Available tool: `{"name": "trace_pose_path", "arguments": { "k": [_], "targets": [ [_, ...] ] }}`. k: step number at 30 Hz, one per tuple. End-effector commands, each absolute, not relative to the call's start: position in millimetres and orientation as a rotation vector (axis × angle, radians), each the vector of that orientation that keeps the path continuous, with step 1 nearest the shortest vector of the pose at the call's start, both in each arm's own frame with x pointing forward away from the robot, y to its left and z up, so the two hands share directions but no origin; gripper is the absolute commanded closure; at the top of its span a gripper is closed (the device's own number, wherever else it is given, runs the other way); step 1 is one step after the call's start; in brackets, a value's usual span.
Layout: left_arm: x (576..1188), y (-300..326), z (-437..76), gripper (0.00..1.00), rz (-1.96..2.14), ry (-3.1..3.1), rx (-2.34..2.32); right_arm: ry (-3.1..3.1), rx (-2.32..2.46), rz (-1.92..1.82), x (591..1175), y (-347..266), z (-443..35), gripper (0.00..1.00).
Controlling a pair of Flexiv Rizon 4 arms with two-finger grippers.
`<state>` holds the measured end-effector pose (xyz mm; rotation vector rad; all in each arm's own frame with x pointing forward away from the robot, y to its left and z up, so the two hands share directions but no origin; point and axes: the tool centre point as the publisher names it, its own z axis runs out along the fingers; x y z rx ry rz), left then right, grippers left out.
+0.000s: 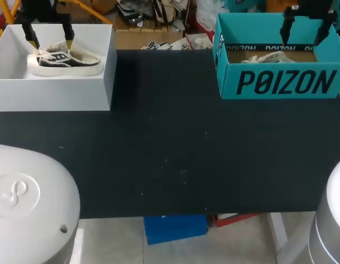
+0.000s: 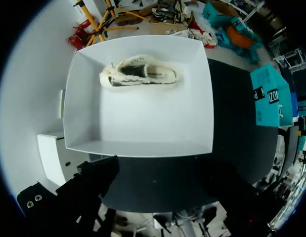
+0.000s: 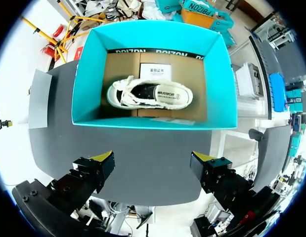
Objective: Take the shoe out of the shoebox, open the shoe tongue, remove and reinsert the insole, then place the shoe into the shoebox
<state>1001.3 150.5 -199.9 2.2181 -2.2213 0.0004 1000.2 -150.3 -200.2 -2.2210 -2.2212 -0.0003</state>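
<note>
Bold black lettering across the near wall of the open teal cardboard shoebox (image 1: 285, 82), far right on the black tabletop (image 1: 170, 154). More lettering on a black band (image 3: 155, 51) along the foot of the inner far wall. On the brown floor inside, a small white printed card (image 3: 155, 70), touching the far side of a cream-and-black canvas sneaker (image 3: 149, 94) resting on its sole. Dark print on its insole, too small to make out.

Right claw (image 3: 153, 160) above the shoebox's near side, yellow-tipped fingers spread wide, nothing between them. Sneaker ahead of the fingers and well apart from them.

Far left, an unmarked open white cardboard box (image 1: 54, 91), with a matching second sneaker (image 1: 62, 59) inside near the far wall. Left claw (image 1: 49, 36) above that box, fingers wide apart, gripping nothing. Second sneaker ahead of them, clear of both tips.
</note>
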Motion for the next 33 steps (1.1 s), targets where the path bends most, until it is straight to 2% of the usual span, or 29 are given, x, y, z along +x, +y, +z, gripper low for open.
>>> {"name": "trace_pose_path", "arguments": {
  "k": [1, 12, 24, 25, 33],
  "targets": [
    [998, 151, -201, 0.00, 0.008, -2.362, 2.090, -2.221, -2.221, 0.000, 1000, -150, -200, 0.00],
    [1041, 185, -204, 0.00, 0.049, -3.174, 0.821, -2.221, -2.221, 0.000, 1000, -150, -200, 0.00],
    [1041, 188, -211, 0.00, -0.013, -3.253, 0.798, -2.221, -2.221, 0.000, 1000, -150, -200, 0.00],
    [1038, 187, -215, 0.00, 0.065, -3.237, 0.592, -2.221, -2.221, 0.000, 1000, -150, -200, 0.00],
    [1088, 220, -234, 0.00, 0.224, -3.282, 0.310, -2.221, -2.221, 0.000, 1000, -150, -200, 0.00]
  ]
}}
